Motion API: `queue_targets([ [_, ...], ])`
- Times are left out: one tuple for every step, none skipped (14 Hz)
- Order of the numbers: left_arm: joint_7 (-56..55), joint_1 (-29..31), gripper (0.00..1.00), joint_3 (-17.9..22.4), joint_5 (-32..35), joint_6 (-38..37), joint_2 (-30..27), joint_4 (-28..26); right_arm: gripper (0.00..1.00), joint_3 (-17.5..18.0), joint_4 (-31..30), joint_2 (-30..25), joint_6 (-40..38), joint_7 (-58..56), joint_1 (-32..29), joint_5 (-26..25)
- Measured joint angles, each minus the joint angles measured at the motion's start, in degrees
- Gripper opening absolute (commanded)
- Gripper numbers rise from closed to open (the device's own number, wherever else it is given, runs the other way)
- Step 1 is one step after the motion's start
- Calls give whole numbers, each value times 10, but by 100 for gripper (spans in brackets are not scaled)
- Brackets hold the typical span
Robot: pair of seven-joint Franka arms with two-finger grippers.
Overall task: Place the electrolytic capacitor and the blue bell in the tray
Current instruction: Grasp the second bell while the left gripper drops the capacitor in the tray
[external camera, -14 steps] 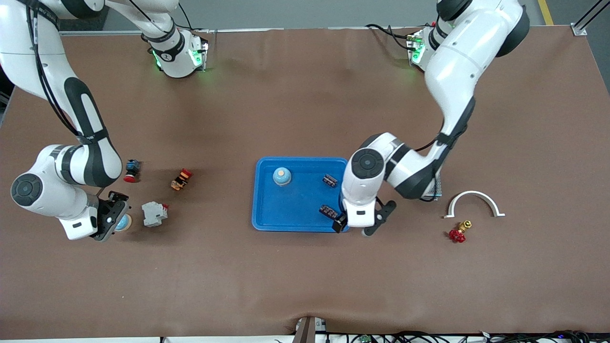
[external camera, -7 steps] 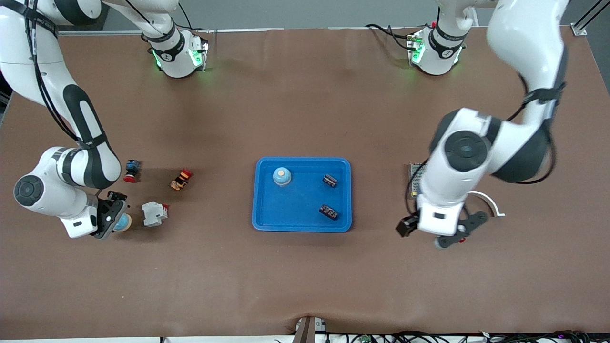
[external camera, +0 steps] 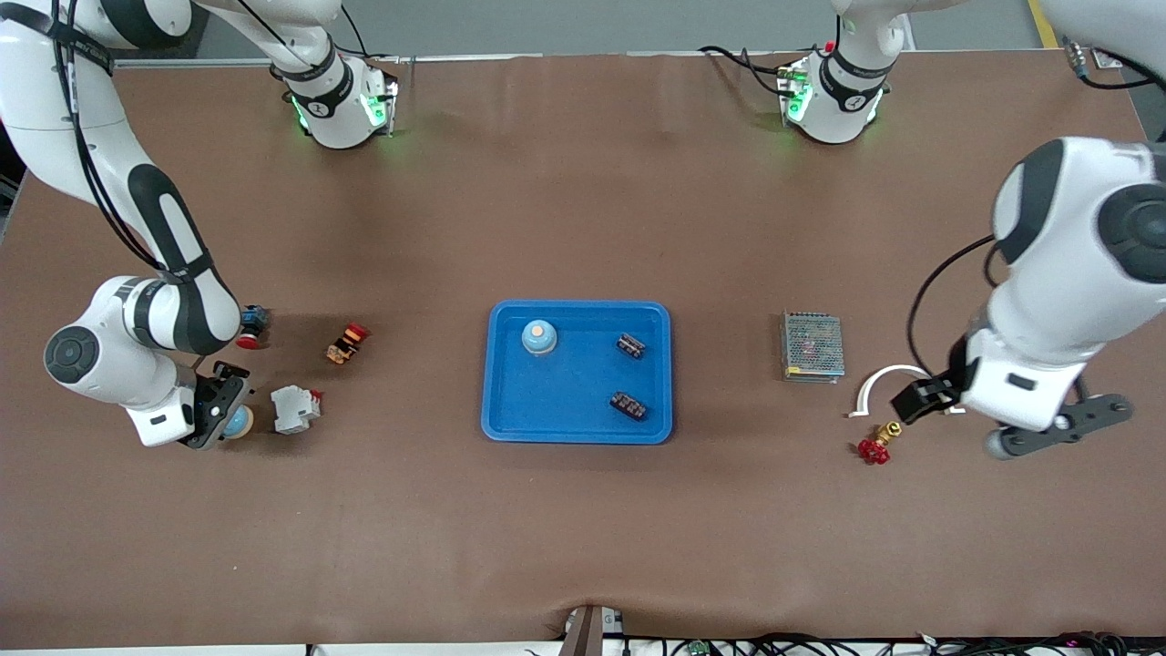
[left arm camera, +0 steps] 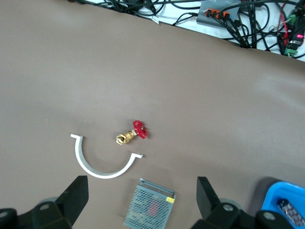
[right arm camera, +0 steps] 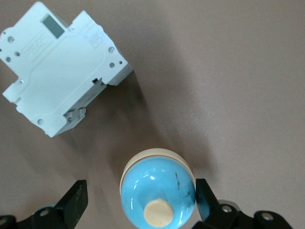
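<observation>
right tool (right arm camera: 138, 200) released, fingers straddling light-blue dome bell (right arm camera: 158, 188) on desk beside white breaker block (right arm camera: 61, 69). left tool (left arm camera: 143, 200) released, over white arc bracket (left arm camera: 102, 162). shallow bright-blue plastic tray (external camera: 510, 401) mid-desk holds 2 dark capacitors (external camera: 629, 405) + another bell.

Robotics lab, brown-covered table (external camera: 583, 528), cables (left arm camera: 228, 19)
</observation>
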Motion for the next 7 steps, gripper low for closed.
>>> queue_targets([
  [26, 17, 100, -4, -12, -6, -9, 0, 100, 0, 0, 1, 2, 0, 0, 0],
  [51, 32, 100, -6, -19, -17, -18, 0, 100, 0, 0, 3, 3, 0, 0, 0],
  [72, 43, 100, -7, -24, -28, -27, 0, 100, 0, 0, 3, 4, 0, 0, 0],
  [94, 47, 100, -4, -27, -42, -38, -1, 100, 0, 0, 4, 6, 0, 0, 0],
  [113, 44, 100, 5, -32, -53, -52, -6, 100, 0, -1, 5, 9, 0, 0, 0],
  [130, 33, 100, 23, -42, -61, -71, -18, 100, 1, -1, 5, 12, 0, 0, 0],
  [144, 17, 100, 50, -57, -65, -95, -38, 100, 1, -1, 6, 13, 0, 0, 0],
])
